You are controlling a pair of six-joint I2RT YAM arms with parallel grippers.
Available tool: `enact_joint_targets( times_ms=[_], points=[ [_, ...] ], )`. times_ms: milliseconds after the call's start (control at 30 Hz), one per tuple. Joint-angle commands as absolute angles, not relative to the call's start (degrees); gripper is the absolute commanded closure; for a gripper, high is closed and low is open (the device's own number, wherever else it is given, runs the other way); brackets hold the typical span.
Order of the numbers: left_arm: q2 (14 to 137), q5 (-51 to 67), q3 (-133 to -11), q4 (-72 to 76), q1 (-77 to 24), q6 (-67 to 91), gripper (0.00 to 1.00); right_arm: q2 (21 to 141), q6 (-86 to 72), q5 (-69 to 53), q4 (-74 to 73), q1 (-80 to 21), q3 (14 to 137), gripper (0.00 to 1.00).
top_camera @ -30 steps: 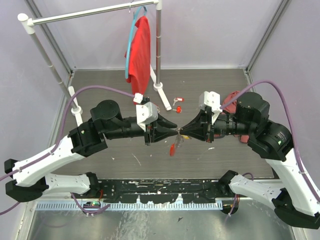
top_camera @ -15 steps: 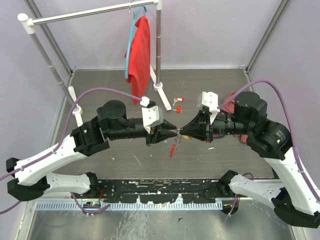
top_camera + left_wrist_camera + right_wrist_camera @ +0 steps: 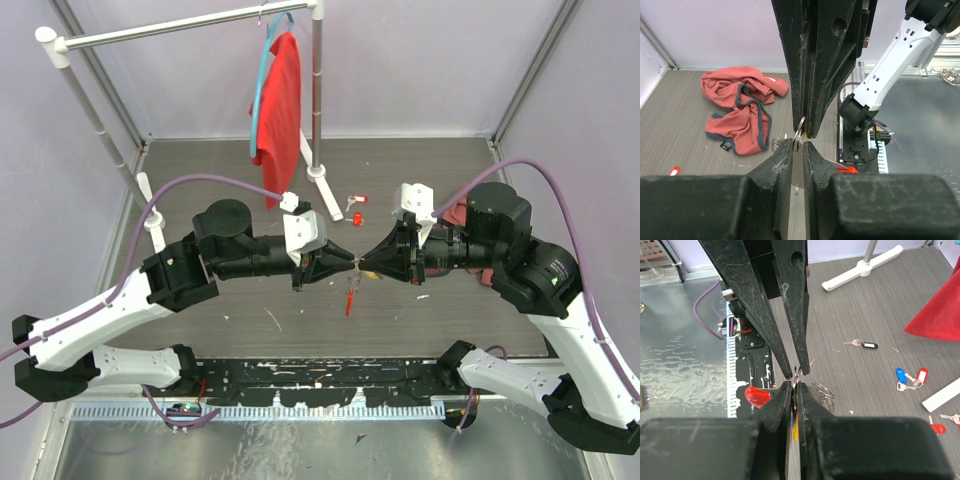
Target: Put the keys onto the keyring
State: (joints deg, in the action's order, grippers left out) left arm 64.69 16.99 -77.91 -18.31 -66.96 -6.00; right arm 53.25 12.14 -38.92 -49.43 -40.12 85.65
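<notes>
**Claws meet tip to tip, keyring hanging between them**

The left claw (image 3: pixel 344 262) and the right claw (image 3: pixel 367 265) point straight at each other. Their tips touch above the middle of the table (image 3: pixel 220 170).

The left claw's fingers are pinched almost together on a thin silvery ring of the keyring (image 3: pixel 349 295). The keyring hangs clear of the table from the point where the tips meet. In the top view its long axis runs from the tips toward the near edge, with the red end lowest. From the right wrist, the red plastic piece (image 3: pixel 757 396) shows to the left of the fingers. The chain loops (image 3: pixel 823 389) show just to the right.

The right claw's fingers are pressed close on the yellow-tagged key (image 3: pixel 796 424). Only a yellow sliver of it shows between them, so its direction cannot be told.

Other keys lie loose on the table. The black-tagged key (image 3: pixel 864 345) lies with its long axis across the right wrist view, blade to the left and tag to the right. The blue-tagged key (image 3: pixel 901 375) and a red-tagged key (image 3: pixel 921 375) lie side by side. The red tag has a white label window, but any writing is too small to read.

A crumpled red cloth (image 3: pixel 740 112) lies on the table. A small black tag (image 3: pixel 727 145) touches its edge, and the pale mark on it is unreadable.
</notes>
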Motion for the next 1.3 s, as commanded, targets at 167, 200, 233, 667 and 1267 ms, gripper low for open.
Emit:
enact_joint_targets(
  times_ms=[167, 200, 233, 667, 1267],
  points=[
    [65.37, 17.53, -80.00, -17.28, -67.32, -6.16, 0.74, 52.95, 12.48, -39.50, -46.95, -40.34, 87.73, 0.99],
    [65.43, 17.60, -80.06, -17.26, -67.32, -6.15, 0.74, 52.99, 12.48, -39.54, -46.94, -40.35, 87.72, 0.99],
    [65.47, 17.58, -80.11, -17.25, -67.30, -6.15, 0.74, 52.99, 12.50, -39.63, -46.93, -40.35, 87.72, 0.99],
    [65.68, 17.45, -80.33, -16.97, -67.35, -6.06, 0.99, 52.92, 12.49, -39.64, -46.84, -40.35, 87.37, 0.99],
    [64.26, 15.90, -79.19, -16.88, -67.32, -5.71, 1.00, 47.81, 5.37, -35.90, -40.08, -40.38, 82.21, 0.59]
  ],
)
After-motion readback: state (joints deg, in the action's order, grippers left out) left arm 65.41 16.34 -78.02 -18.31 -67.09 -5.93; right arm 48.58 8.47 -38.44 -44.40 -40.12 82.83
